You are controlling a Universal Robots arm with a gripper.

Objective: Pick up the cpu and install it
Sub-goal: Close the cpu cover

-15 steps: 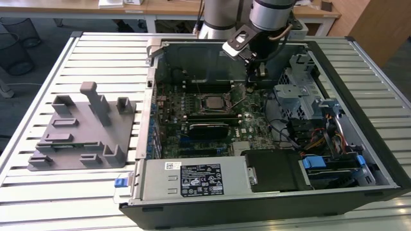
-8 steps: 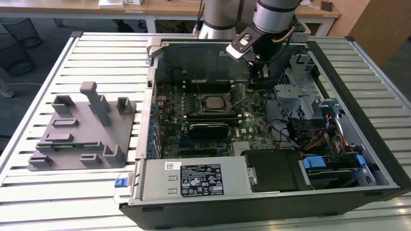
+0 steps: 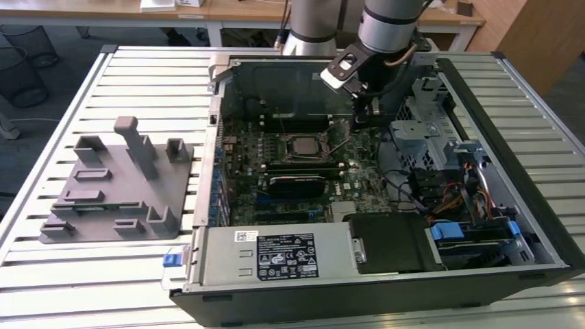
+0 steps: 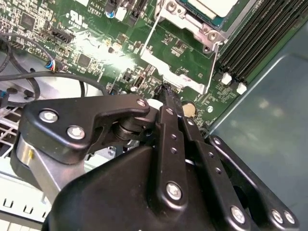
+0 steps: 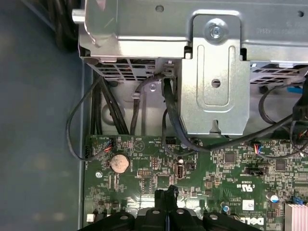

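The cpu [image 3: 301,145] lies flat in the socket in the middle of the green motherboard [image 3: 274,199], its silvery top plate [image 4: 215,6] facing up inside the metal frame. A thin wire lever [image 4: 212,62] stands beside the socket. My gripper [image 3: 362,118] hangs inside the open computer case, just to the exterior view's right of the socket and a little above the board. Its black fingertips [image 4: 166,92] are pressed together, shut, with nothing visible between them. In the first wrist view the gripper [image 5: 167,194] sits over the board near a coin battery [image 5: 119,163].
A grey plastic holder block [image 3: 119,185] with upright posts stands on the slatted table at the exterior view's left of the case. A metal drive cage [image 5: 215,72] and black cables [image 5: 166,113] crowd the case wall close to the gripper. Memory slots [image 4: 260,33] run beside the socket.
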